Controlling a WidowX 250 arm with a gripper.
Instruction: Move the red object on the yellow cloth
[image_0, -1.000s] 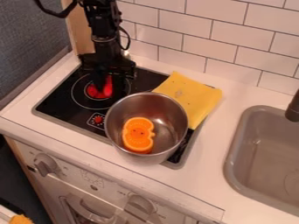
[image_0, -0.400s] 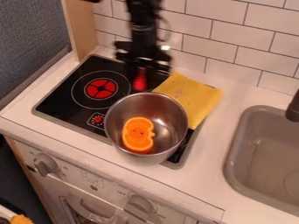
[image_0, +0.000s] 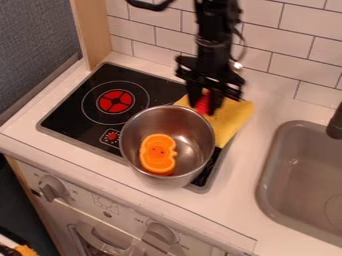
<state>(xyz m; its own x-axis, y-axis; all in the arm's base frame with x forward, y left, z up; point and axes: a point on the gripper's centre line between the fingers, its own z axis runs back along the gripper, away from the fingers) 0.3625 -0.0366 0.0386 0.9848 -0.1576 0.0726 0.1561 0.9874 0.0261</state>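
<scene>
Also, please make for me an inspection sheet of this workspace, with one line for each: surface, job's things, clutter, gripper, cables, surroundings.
Surface: white counter with black stovetop; one burner has a red centre.
Job's things: red object above yellow cloth, which lies across the stovetop's edge and the counter.
Clutter: metal pot on the stovetop, orange object inside.
Gripper: black gripper over the cloth, holding the red object between its fingers.
Cables: black cable curves beside the arm, away from the pot.
Surroundings: white tiled wall behind, sink and faucet at picture right, knobs on the stove front.
</scene>
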